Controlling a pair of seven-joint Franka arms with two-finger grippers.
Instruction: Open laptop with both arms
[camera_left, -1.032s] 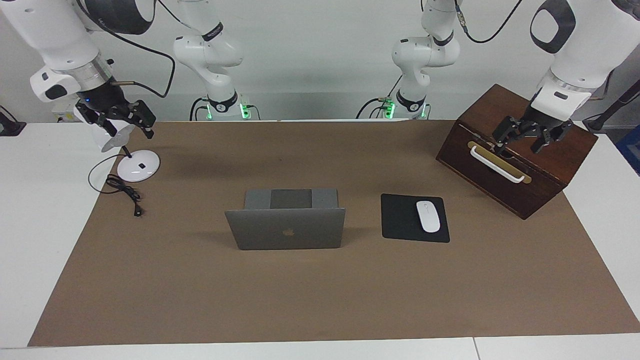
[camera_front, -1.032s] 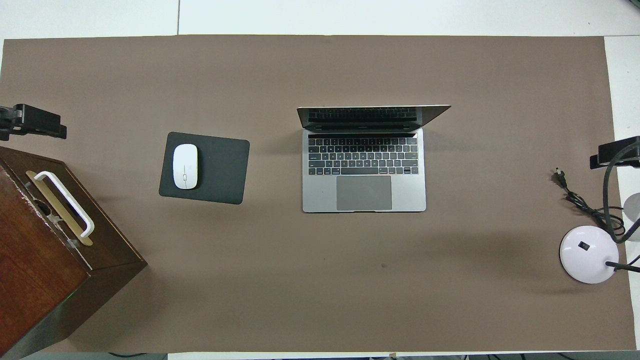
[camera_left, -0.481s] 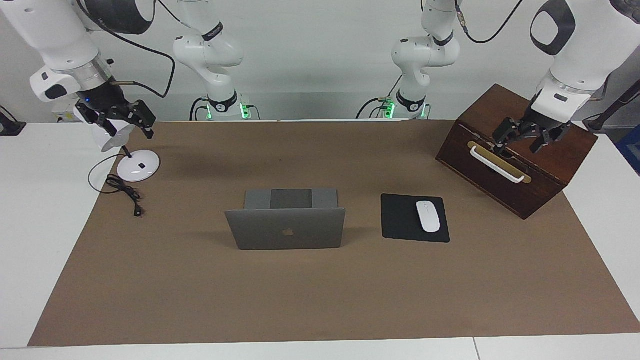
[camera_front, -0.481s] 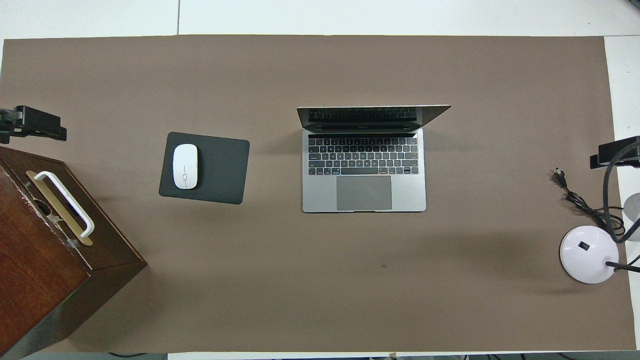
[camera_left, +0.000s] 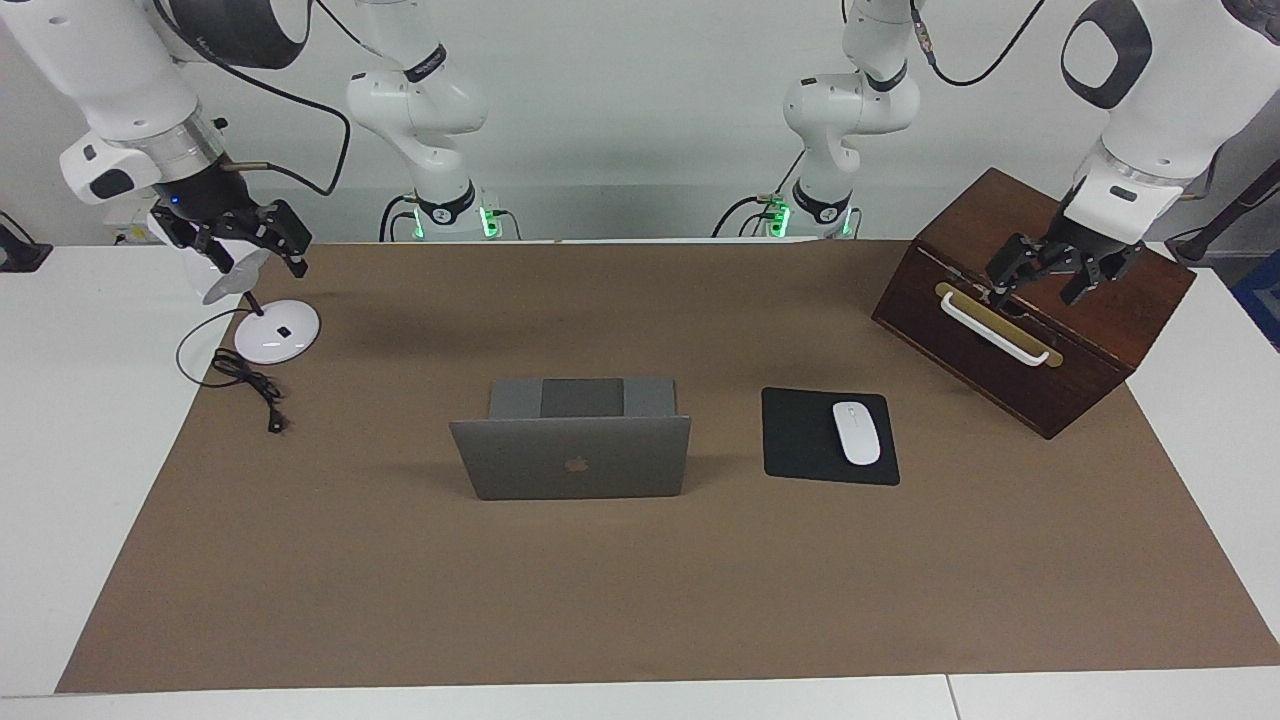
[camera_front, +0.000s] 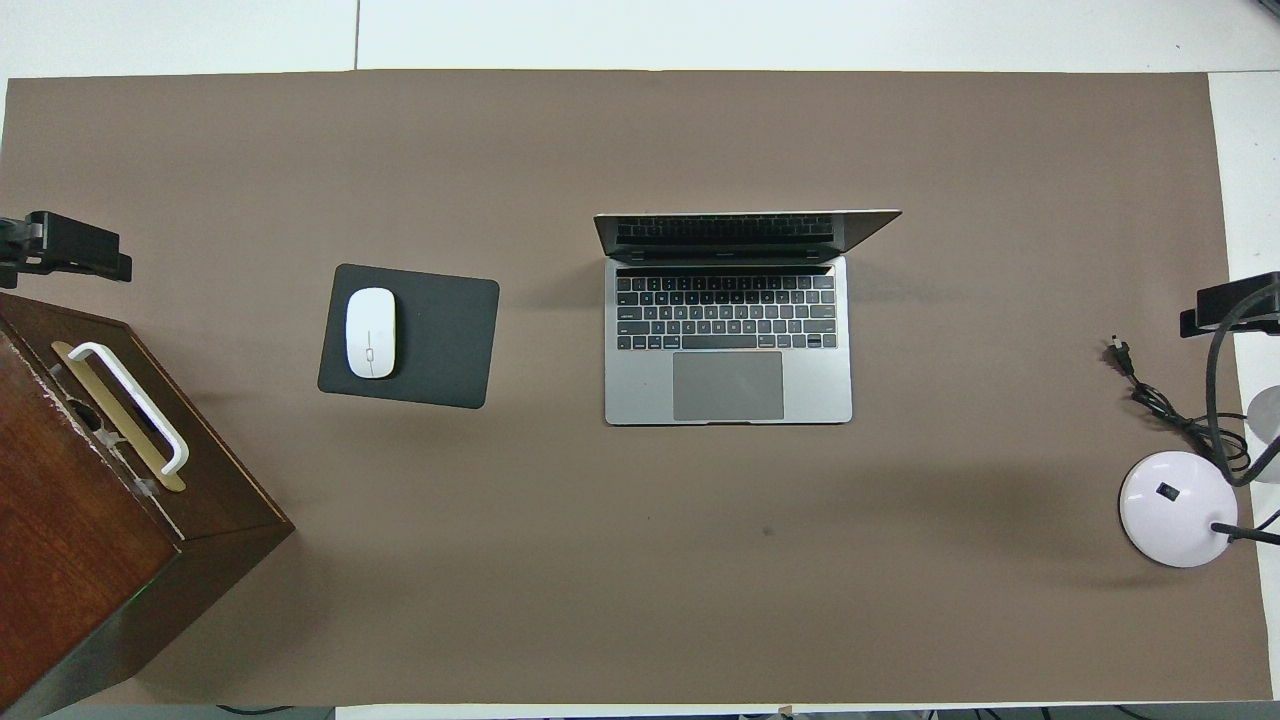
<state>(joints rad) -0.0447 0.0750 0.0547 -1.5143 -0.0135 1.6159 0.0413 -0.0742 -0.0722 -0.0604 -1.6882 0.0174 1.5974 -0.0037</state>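
Mouse (camera_left: 856, 432) on pad (camera_left: 800, 440), beside laptop (camera_left: 573, 458), toward left arm's end

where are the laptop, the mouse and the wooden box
laptop (camera_left: 573, 463): facing view, back of the raised lid by the logo
mouse (camera_left: 856, 432): facing view, middle of its white top
wooden box (camera_left: 1020, 385): facing view, its front wall under the handle

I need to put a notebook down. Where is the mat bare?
The mat is bare between the laptop and the lamp, and nearer the robots than the laptop. It is tighter between the mouse pad and the wooden box.
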